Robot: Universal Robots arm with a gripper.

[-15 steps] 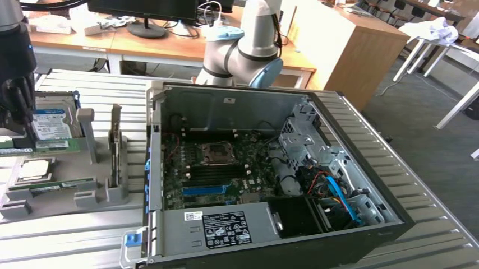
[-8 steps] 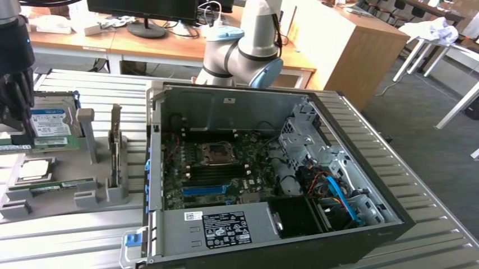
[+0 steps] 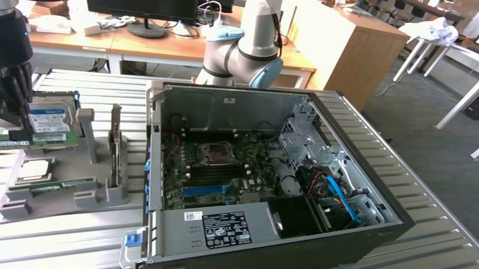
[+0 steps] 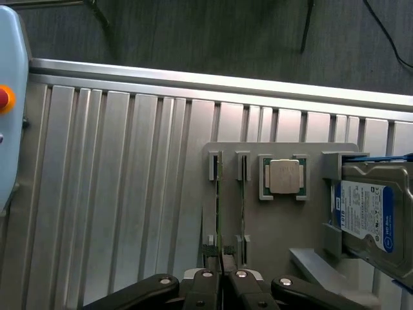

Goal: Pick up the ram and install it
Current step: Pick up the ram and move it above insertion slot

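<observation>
The ram (image 3: 45, 139) is a thin green stick with a white sticker, level at the exterior view's far left, just below the hard drive as seen. My dark gripper (image 3: 13, 126) comes down onto its middle there. In the wrist view the ram (image 4: 219, 213) shows edge-on, running up from between my black fingers (image 4: 205, 284). My gripper (image 4: 222, 281) is shut on it. The open computer case (image 3: 262, 168) lies to the exterior view's right, its motherboard showing black memory slots (image 3: 217, 174).
A grey holder (image 3: 112, 196) carries a second green stick (image 3: 64, 185), a silver hard drive (image 3: 51, 120) with a blue-white label, a processor chip (image 4: 284, 176) and a dark card (image 3: 116, 145) on edge. The slatted metal table (image 4: 116, 194) surrounds it. The arm's base (image 3: 239, 56) stands behind the case.
</observation>
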